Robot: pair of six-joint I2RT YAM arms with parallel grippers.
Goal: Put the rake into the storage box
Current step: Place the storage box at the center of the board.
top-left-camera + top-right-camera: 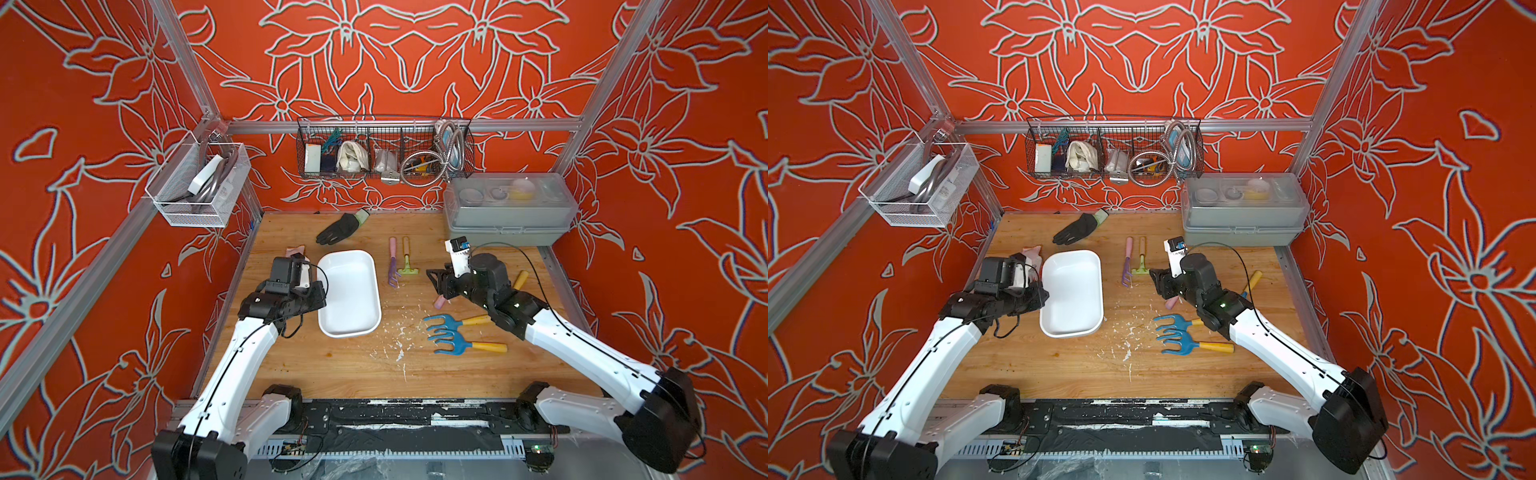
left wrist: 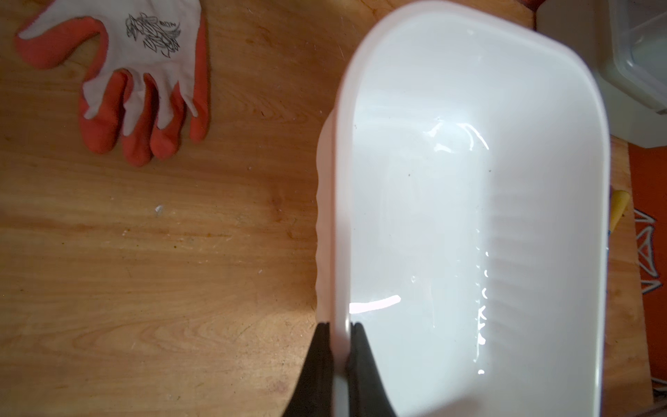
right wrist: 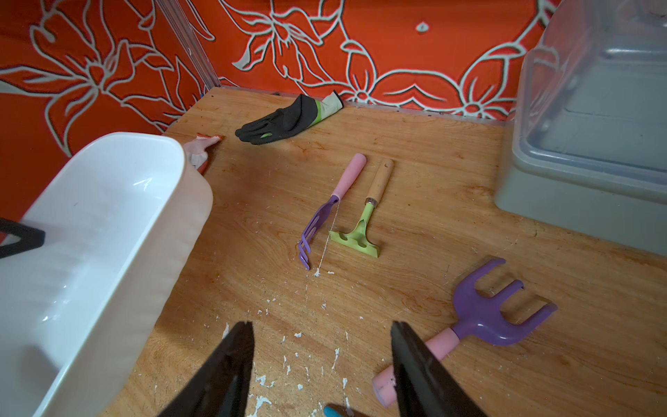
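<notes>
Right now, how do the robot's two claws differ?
The left claw is shut, pinching the white storage box's rim; the right claw stands open, holding nothing. The left claw is at the box's edge; the right claw hangs over the pink handle of a purple hand fork. Both have black, tapering fingers.

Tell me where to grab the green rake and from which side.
Grip the green rake by its wooden handle, coming straight down from above with the open right gripper, jaws across the handle. It lies flat, and the small purple rake lies close alongside, so a side approach looks crowded.
</notes>
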